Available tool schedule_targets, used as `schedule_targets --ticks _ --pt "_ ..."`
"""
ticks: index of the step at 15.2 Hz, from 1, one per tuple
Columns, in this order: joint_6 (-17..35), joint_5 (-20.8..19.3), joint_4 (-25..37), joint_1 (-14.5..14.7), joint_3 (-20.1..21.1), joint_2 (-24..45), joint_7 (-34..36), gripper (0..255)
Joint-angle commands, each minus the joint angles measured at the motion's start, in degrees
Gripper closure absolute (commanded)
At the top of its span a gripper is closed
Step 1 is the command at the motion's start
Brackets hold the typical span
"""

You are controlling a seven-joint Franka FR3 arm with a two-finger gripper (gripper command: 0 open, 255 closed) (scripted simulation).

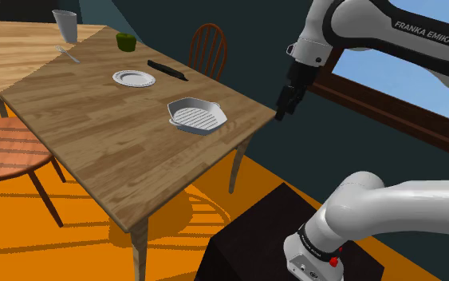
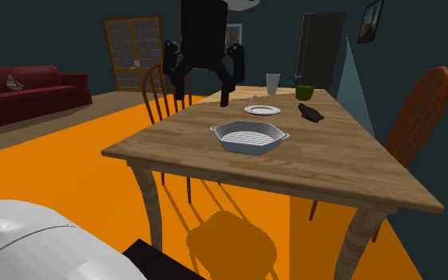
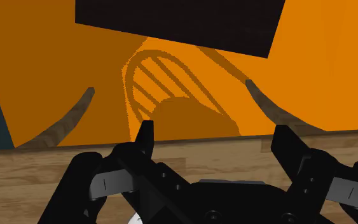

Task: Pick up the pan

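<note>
A pale grey hexagonal pan with a ribbed bottom and two small handles lies flat on the wooden table, near its corner. The second exterior view has the same pan on the table's near part. My black gripper hangs in the air to the shoulder view's right of the pan, just beyond the table's edge. It is open and holds nothing. In the second exterior view the gripper hovers above and to the left of the pan, fingers apart. The wrist view's gripper looks over the table's edge at orange floor.
Farther along the table lie a white plate, a black knife, a green cup, a fork and a glass. Wooden chairs stand at the table. A window ledge runs behind the arm.
</note>
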Motion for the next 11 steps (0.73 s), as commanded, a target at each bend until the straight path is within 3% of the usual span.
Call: schedule_targets --ticks 1,11 --pt "0.0 0.0 0.0 0.0 0.0 0.0 0.0 0" --pt "19.1 0.6 1.7 -2.6 0.7 15.8 5.8 0"
